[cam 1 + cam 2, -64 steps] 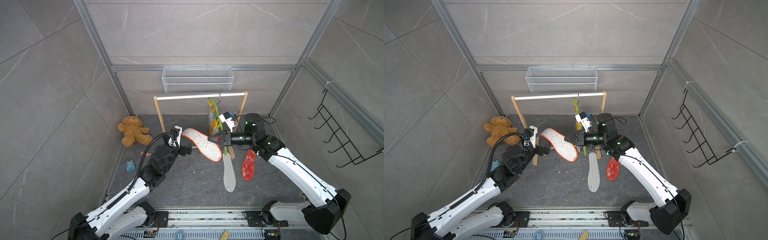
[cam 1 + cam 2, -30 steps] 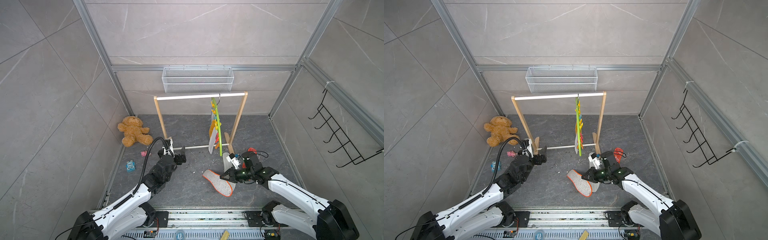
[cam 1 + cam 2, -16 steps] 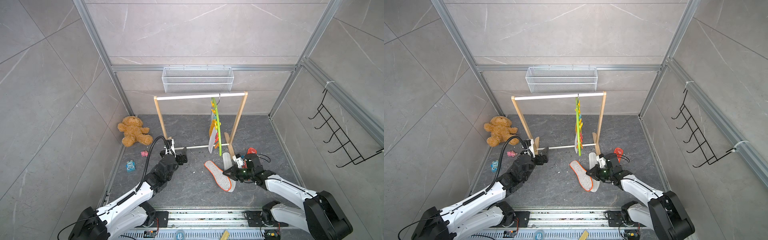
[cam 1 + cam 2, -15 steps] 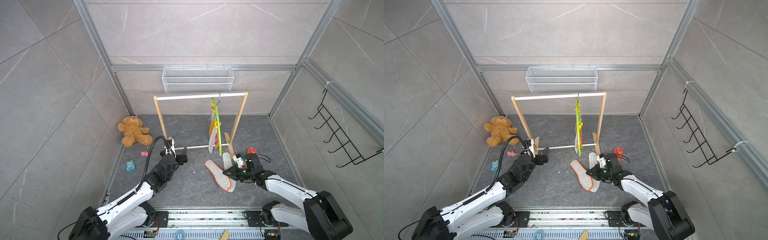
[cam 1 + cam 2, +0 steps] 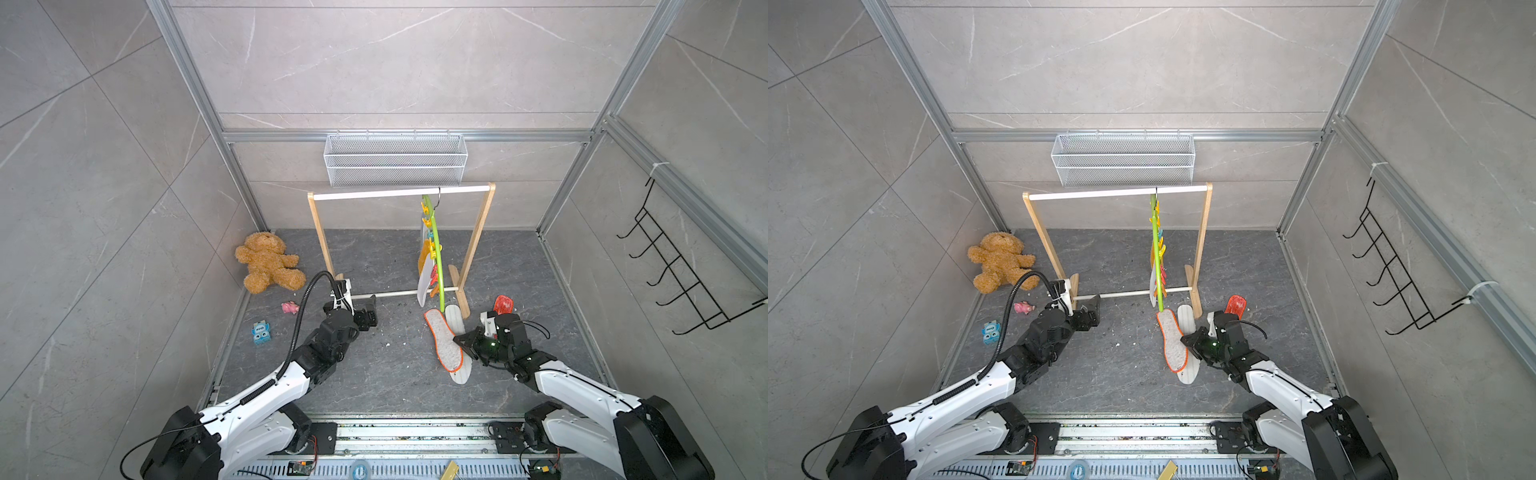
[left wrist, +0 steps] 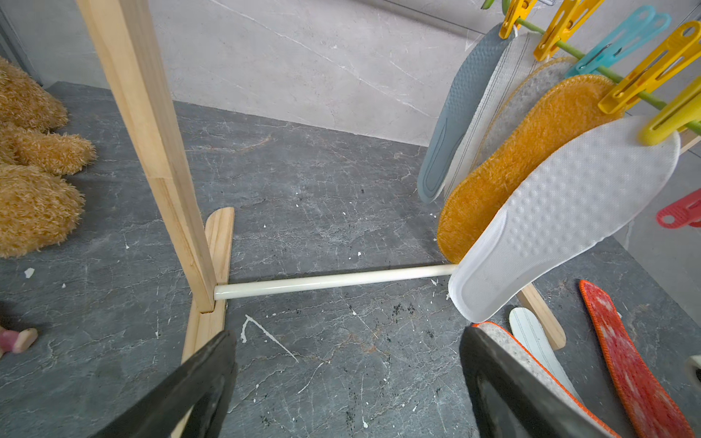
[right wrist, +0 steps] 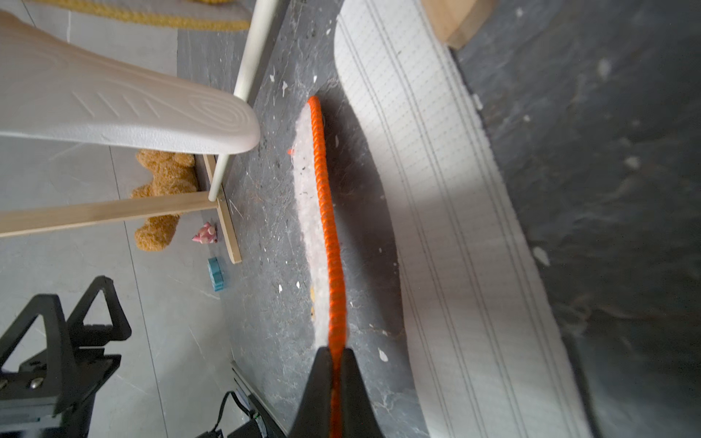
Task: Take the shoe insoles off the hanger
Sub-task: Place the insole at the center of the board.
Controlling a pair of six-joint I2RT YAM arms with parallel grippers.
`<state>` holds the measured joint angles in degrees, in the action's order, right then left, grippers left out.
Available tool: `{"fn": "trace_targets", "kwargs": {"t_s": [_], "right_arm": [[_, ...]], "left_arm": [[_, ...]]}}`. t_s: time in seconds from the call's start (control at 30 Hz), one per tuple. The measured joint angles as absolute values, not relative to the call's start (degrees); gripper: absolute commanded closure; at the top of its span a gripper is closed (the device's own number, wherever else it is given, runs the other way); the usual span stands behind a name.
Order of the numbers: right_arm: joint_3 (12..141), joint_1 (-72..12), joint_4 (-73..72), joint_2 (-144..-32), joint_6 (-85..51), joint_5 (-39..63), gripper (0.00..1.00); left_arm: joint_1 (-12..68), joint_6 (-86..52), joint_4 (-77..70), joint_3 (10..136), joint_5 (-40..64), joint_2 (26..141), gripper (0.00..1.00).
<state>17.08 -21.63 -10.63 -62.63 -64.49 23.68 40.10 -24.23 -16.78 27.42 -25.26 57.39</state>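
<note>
A dark surface [image 5: 374, 374] is walled by grey tile [image 5: 395, 62]. The right gripper [image 7: 333, 354] is clamped on an orange-rimmed insole [image 5: 444, 340], the left gripper [image 6: 347, 333] spread empty

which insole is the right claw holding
The grey insole with the orange rim, edge clamped in the right claw; the pale striped insole beside it lies free.

orange-rimmed insole [image 5: 443, 340]: brought down from hanger [image 5: 437, 257] to floor [image 5: 395, 374] (in right pincer [image 5: 459, 340]) | left pincer [image 5: 368, 317]: drawn back low

Left arm [image 5: 266, 386] and right arm [image 5: 582, 382] have white shells, black joints. Ribbed black cable [image 5: 296, 328] (left arm) loops free.
</note>
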Motion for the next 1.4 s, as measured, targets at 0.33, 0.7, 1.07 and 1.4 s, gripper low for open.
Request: {"fn": "trace_targets", "kwargs": {"t_s": [0.33, 0.7, 1.07, 1.4], "right_arm": [[15.97, -24.8, -16.6, -65.21, -71.13, 19.25, 1.0], [14.22, -28.25, -20.71, -67.0, -76.29, 14.28, 1.0], [13.58, -30.55, -23.94, -69.28, -79.18, 11.92, 0.98], [13.43, -32.77, -26.57, -71.68, -81.28, 10.39, 0.92]], "left_arm": [[40.1, -24.69, -17.08, 27.4, -25.1, 57.63, 0.07], [40.12, -25.06, -17.63, 26.41, -25.06, 57.63, 0.07], [40.14, -25.19, -18.15, 26.11, -25.06, 57.58, 0.07], [40.14, -25.36, -18.31, 25.56, -25.06, 57.54, 0.06]]}}
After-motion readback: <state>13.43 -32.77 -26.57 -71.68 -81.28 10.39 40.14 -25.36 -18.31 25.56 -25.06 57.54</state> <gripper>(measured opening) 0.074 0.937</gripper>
